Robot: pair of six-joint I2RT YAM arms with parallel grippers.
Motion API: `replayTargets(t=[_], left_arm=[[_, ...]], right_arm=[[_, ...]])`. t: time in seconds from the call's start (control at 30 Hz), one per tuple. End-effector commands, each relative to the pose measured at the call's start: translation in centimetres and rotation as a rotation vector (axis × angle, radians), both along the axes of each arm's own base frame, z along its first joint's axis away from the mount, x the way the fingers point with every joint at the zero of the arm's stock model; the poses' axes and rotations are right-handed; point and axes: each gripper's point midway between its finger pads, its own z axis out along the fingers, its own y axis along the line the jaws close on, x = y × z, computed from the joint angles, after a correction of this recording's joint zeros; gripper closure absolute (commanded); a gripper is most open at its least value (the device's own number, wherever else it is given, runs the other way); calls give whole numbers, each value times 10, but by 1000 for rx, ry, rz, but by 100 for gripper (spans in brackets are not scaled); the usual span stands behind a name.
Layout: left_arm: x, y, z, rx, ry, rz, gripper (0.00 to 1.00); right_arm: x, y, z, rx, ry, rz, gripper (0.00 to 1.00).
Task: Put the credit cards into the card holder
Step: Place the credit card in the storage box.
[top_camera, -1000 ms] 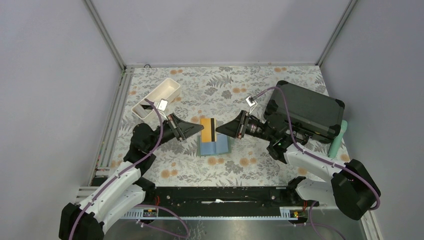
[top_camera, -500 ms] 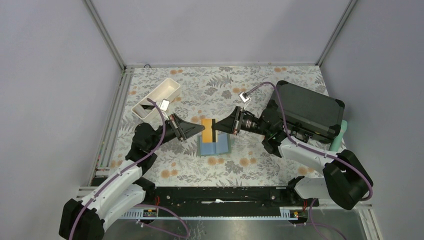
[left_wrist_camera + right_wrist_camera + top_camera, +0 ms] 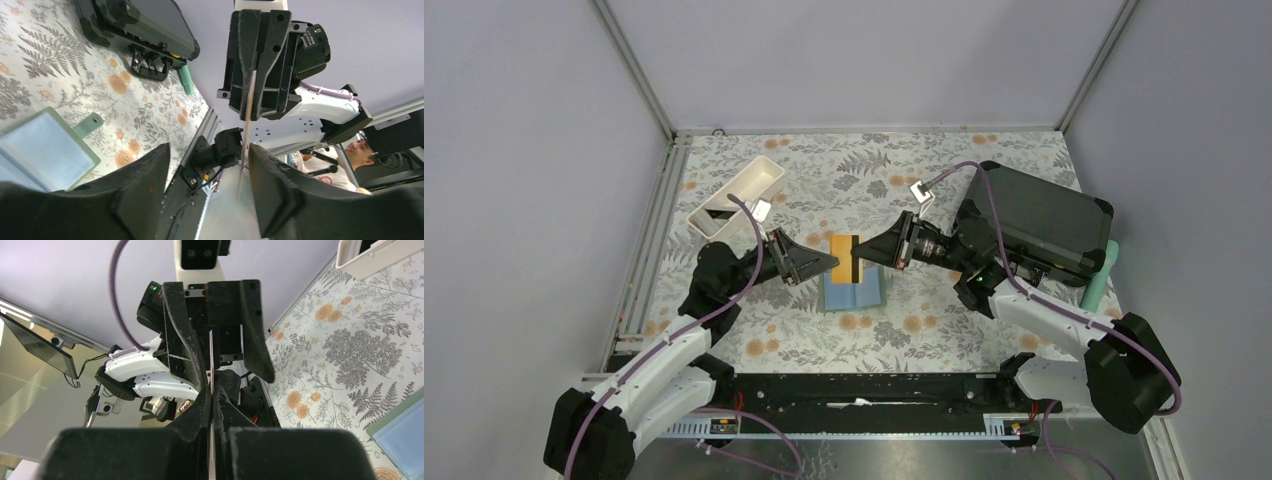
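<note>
Gold card (image 3: 841,256) pinched edge-on in the right gripper (image 3: 856,255)
It hangs over the open blue card holder (image 3: 854,292) on the table; the left gripper (image 3: 829,262) stands wide, one finger on each side of the card.

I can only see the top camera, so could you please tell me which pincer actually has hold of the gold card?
Observer: The right pincer does. Its wrist camera shows both fingers pressed shut on the gold card, seen edge-on.
Operator: Thank you. And the left one?
Observer: The left pincer is open in its own wrist camera. The card's free end sits in the gap, close to one finger.
Operator: Is it touching that finger?
Observer: I cannot tell from that view, but the card clearly stands apart from the other finger.
</note>
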Motion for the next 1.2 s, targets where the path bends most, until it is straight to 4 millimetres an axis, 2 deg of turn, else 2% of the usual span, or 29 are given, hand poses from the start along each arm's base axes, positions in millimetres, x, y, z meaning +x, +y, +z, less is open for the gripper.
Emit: replayTargets(t=[0.0, 0.1, 0.27, 0.43, 0.57, 0.63, 0.9, 1.17], left_arm=[[-9, -1, 28, 7, -120, -46, 33], [-12, -1, 32, 14, -134, -51, 26], [-16, 2, 46, 4, -194, -57, 28], [-17, 8, 58, -11, -232, -56, 44], [-16, 15, 59, -14, -238, -44, 58], [-17, 16, 59, -11, -238, -46, 61], [-20, 16, 53, 12, -229, -55, 62], [-30, 17, 66, -35, -278, -84, 61]], right_arm=[[-12, -5, 23, 52, -84, 16, 100], [-18, -6, 25, 58, -88, 40, 100], [-27, -7, 22, 38, -95, 93, 100], [-37, -8, 22, 38, -104, 138, 100], [-42, -8, 25, 58, -107, 167, 100], [-43, -8, 27, 71, -107, 177, 100], [-42, -6, 30, 79, -114, 191, 100], [-38, -3, 24, 68, -99, 190, 100]])
